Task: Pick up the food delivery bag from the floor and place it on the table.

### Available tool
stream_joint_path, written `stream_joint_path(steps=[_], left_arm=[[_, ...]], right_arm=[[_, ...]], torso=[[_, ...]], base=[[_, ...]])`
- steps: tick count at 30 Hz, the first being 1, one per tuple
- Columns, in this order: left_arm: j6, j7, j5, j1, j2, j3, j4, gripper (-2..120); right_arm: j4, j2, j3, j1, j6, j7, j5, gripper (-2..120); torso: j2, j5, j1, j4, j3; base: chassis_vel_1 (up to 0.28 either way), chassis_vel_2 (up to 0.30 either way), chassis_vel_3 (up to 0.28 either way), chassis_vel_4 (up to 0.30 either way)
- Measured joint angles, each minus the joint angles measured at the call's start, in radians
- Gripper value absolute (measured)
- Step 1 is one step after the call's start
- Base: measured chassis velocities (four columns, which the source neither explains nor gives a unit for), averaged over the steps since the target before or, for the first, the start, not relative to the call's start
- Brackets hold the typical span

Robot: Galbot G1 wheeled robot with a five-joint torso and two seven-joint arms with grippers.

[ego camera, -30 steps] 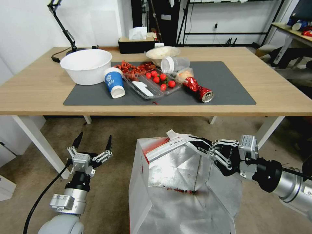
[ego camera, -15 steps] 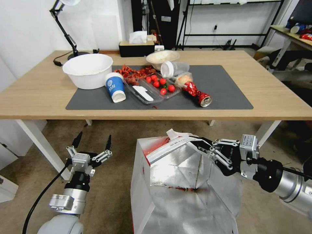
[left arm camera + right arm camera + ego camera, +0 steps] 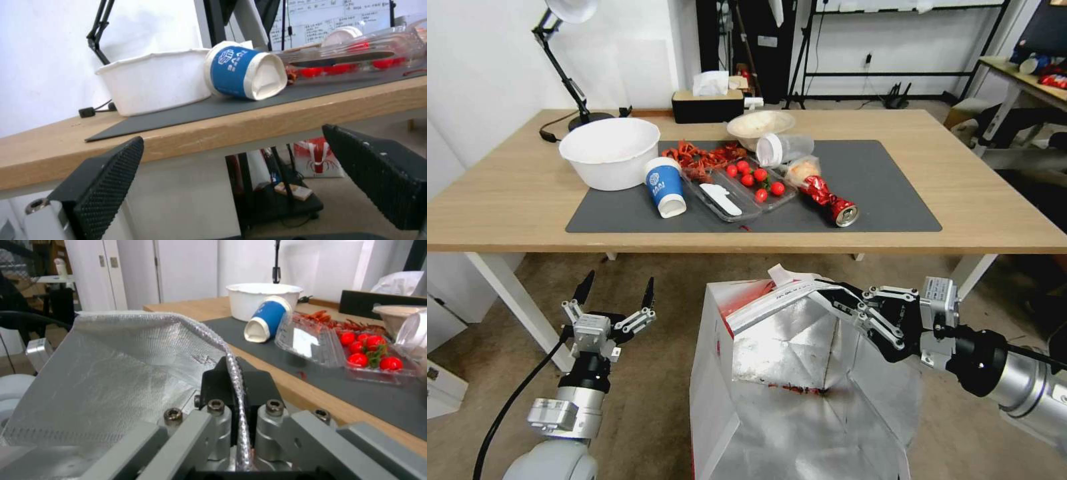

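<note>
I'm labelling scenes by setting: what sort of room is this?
Probably an office or lab workroom: a table with a desk lamp, worn carpet floor, and metal racks behind.

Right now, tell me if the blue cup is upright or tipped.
Tipped: the blue cup lies on its side on the mat, against the white bowl.

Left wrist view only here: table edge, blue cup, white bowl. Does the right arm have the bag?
Observer: Yes. The right gripper is shut on the foil-lined rim of the food delivery bag.
Operator: Bag over the table?
Observer: No. It is in front of the near edge of the table, not over the top.
Operator: Room to set it down?
Observer: The right end of the dark grey mat, past the crushed red can, is bare.
</note>
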Motion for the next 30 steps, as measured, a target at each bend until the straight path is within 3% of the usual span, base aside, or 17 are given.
stream_joint_path(steps=[30], left_arm=[[-0.001,0.0,0.002,-0.005,0.002,0.007,0.009,100]], right_arm=[[0.0,-0.001,-0.001,0.004,0.014,-0.004,0.012,0]], torso=[[0.133,0.0,0.055,0.0,0.078]], base=[[0.0,0.0,0.0,0.0]])
